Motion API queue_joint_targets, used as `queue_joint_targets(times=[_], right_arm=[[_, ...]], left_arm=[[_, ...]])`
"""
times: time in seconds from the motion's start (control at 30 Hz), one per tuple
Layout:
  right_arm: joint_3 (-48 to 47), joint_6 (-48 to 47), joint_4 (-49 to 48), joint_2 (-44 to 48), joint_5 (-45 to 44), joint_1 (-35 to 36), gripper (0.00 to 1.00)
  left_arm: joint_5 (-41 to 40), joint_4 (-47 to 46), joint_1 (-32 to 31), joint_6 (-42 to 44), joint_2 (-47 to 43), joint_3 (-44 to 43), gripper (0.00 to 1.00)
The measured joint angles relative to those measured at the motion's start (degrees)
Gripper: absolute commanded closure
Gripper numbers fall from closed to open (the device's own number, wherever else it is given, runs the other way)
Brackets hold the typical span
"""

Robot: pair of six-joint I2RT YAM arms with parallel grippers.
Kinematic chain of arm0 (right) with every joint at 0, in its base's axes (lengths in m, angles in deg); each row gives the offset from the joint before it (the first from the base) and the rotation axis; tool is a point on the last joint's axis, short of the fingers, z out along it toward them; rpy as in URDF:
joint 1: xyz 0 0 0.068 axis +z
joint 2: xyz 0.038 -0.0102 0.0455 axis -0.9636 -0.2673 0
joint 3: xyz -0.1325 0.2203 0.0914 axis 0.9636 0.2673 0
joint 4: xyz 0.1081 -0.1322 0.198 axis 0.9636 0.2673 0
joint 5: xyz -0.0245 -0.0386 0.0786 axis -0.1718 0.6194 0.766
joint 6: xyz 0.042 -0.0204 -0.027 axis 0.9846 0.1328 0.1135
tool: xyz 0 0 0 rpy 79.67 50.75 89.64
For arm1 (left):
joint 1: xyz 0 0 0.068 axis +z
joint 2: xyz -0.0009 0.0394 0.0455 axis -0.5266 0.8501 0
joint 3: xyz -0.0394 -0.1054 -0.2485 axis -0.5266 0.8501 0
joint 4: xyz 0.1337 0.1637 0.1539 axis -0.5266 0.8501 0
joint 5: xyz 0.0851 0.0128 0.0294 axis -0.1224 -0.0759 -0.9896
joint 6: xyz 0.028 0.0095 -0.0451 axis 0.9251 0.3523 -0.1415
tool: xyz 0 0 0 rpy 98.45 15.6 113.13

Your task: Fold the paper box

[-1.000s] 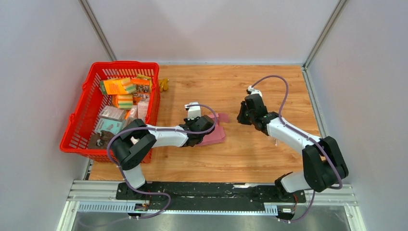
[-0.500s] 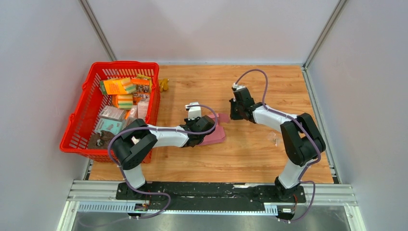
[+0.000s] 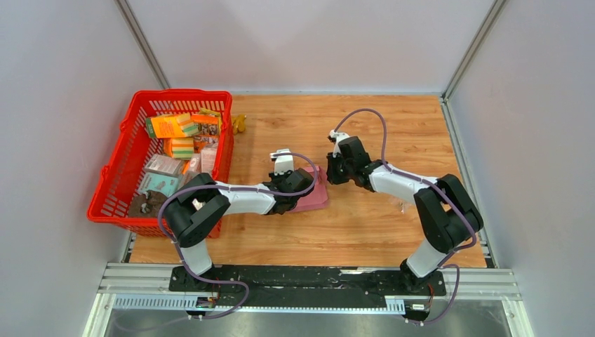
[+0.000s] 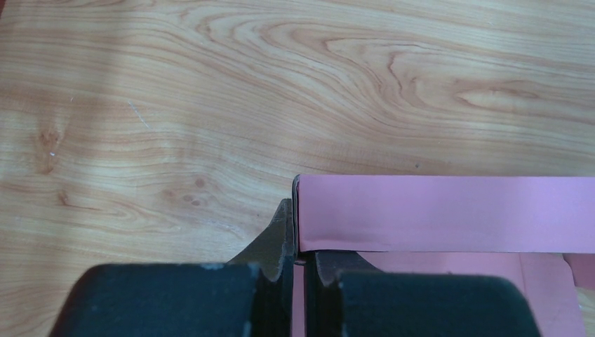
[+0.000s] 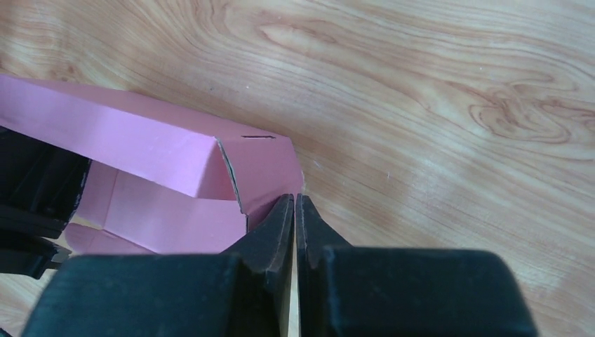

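Arms: Moved, one entry: my right gripper (image 3: 331, 173) has swung in leftward from well out over the table (image 3: 393, 119) to the right-hand end of the paper box (image 3: 314, 198). Unmoved: my left gripper (image 3: 293, 188), the box's place, the red basket (image 3: 112, 205).

Clerk: Location of the box?

Arms: Middle of the table, between my two grippers, well apart from the basket. Base flat on the wood.

Clerk: Folding, done and outstanding?

Arms: Done: one long side wall stood up from the base; the end flap beside it creased and partly turned. Outstanding, by my estimate: that flap to be pushed home, and the other panels, which lie flat in the left wrist view, to be raised and tucked. More left than done.

Clerk: Left gripper, condition?

Arms: Jaws pinched nearly together on one end of the raised wall; pink card shows in the slit between them. It holds that wall upright.

Clerk: Right gripper?

Arms: Jaws closed to a hairline. Tips at the lower corner of the end flap, touching it or just short; I cannot tell which. No pink shows in the slit, so I list it as holding nothing, placed to press rather than grip. That last is judgement only.
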Motion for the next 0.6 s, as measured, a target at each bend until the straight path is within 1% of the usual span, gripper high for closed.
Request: queue_joint_targets(times=[0.17,0.3,0.33,0.37,0.5,0.6], right_arm=[[0.0,-0.7,-0.2,0.6,0.6,0.0,0.89],[0.0,-0.3,0.9,1.2,-0.5,0.1,0.77],[0.1,0.1,1.4,1.5,-1.1,0.2,0.76],[0.3,1.0,1.8,1.9,-1.9,0.3,0.73],[2.4,5.0,2.9,4.4,-4.1,0.5,0.7],[4.8,7.5,2.5,5.9,-3.7,0.5,0.69]], left_arm=[[0.0,0.0,0.0,0.0,0.0,0.0,1.0],[0.0,0.0,0.0,0.0,0.0,0.0,1.0],[0.0,0.0,0.0,0.0,0.0,0.0,1.0],[0.0,0.0,0.0,0.0,0.0,0.0,1.0],[0.0,0.0,0.0,0.0,0.0,0.0,1.0],[0.0,-0.1,0.0,0.0,0.0,0.0,1.0]])
